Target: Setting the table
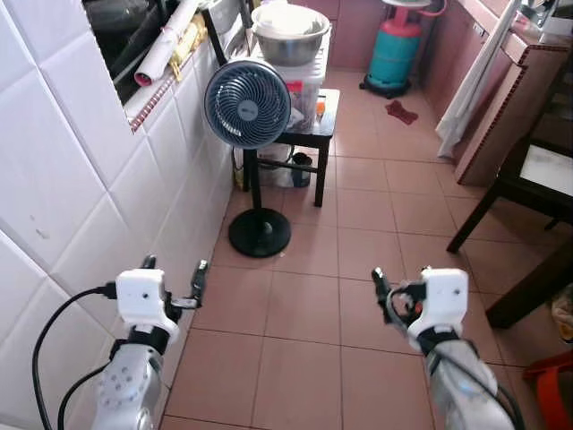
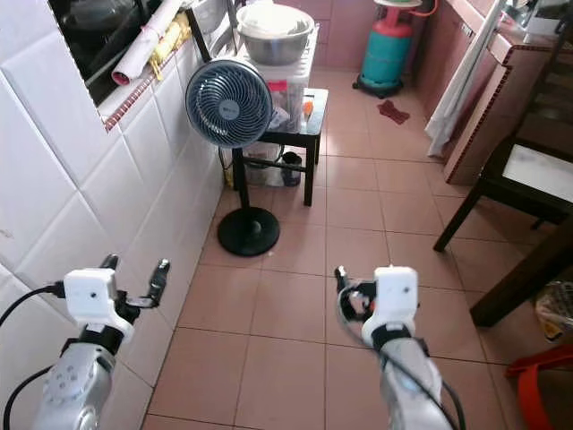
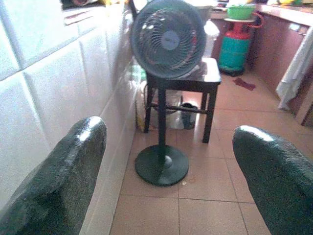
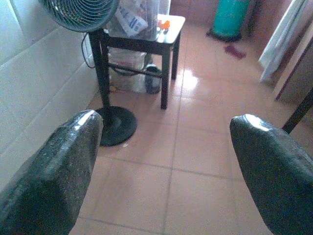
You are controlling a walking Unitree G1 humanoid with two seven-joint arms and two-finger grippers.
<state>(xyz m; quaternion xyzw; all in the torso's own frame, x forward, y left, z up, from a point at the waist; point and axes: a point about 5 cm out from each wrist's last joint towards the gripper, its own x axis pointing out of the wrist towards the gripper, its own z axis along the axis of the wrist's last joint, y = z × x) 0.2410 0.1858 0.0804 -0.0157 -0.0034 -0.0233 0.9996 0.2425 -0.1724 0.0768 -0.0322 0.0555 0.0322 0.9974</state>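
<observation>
Reddish floor tiles (image 1: 358,251) run down a narrow kitchen passage, with one white tiled wall (image 1: 81,179) along the robot's left. On the right stands one dark table (image 1: 528,193), partly cut off by the frame edge, well apart from both arms; nothing can be made out on it from here. One pedestal fan (image 1: 248,104) stands near the wall, its round base (image 1: 260,233) on the floor, directly ahead of the left arm. Just behind it is one small black stool-table (image 1: 309,134) holding plastic boxes and a stack of metal bowls (image 1: 289,31). One teal gas cylinder (image 1: 395,52) stands at the far end, a red rag (image 1: 401,112) on the floor near it. One white cloth (image 1: 479,76) hangs from the brown counter at right. Two grippers are raised over bare floor: left gripper (image 1: 175,279) and right gripper (image 1: 398,285), each with fingers spread apart and holding nothing.
</observation>
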